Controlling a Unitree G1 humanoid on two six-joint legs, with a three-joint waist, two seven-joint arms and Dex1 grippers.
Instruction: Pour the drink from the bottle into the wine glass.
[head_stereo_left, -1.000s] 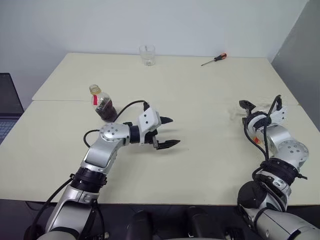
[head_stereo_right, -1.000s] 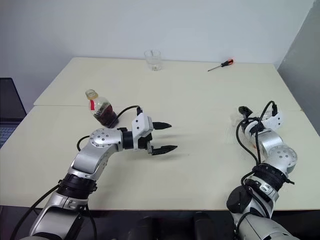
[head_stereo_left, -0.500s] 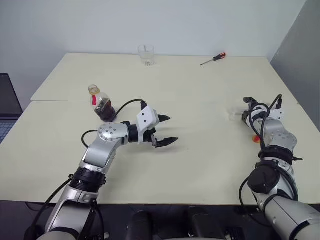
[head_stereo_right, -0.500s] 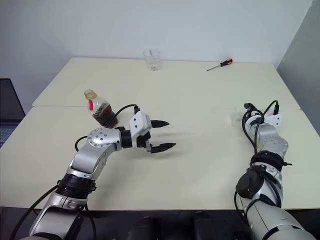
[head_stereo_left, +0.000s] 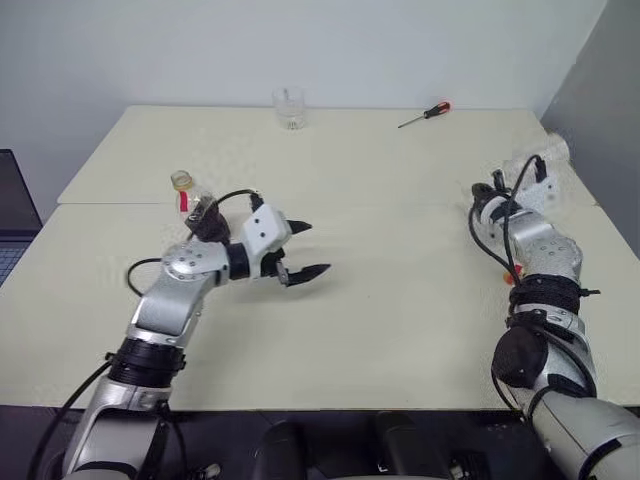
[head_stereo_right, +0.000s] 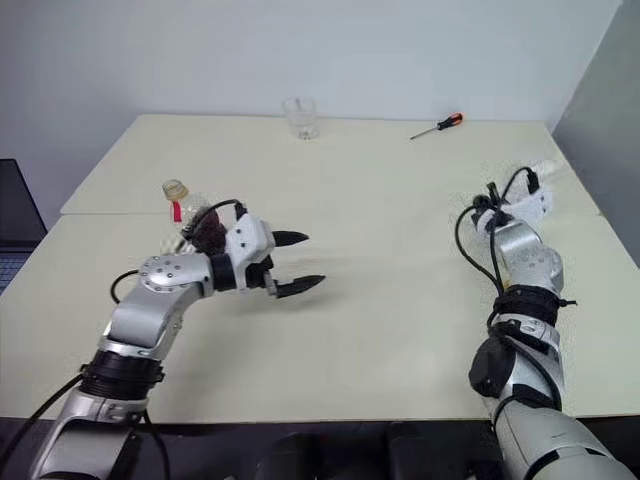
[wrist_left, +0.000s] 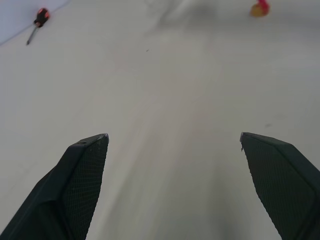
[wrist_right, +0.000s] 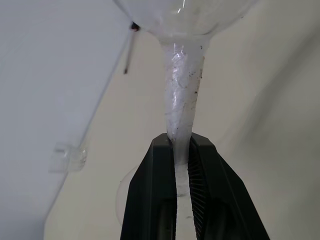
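Bottle (head_stereo_left: 189, 199) first, from the left eye view: it stands upright on the table (head_stereo_left: 400, 300), just behind our left arm, with the drink (head_stereo_left: 205, 216) low in its round body. We judge it light and a little springy, its plastic likely slick, so the narrowing above the bulge looks like the safest place to take hold. Our left gripper (head_stereo_left: 303, 248) hangs past it toward the table's middle, jaws spread wide and empty. On our right, the right gripper (head_stereo_left: 493, 196) carries the wine glass (head_stereo_left: 540, 158) tipped over near the table's right edge. A tumbler (head_stereo_left: 288, 108) and a screwdriver (head_stereo_left: 425, 114) lie far back, well apart from both arms; we see nothing between bottle and glass.

The right eye view shows the same layout.

In the left wrist view the two fingertips (wrist_left: 85, 165) stand far apart over bare table, with nothing between them.

In the right wrist view the jaws pinch the glass stem well below the bowl, nearer the foot. Thin glass is brittle and smooth, so we judge that a hard squeeze or a twist could snap or slip it.
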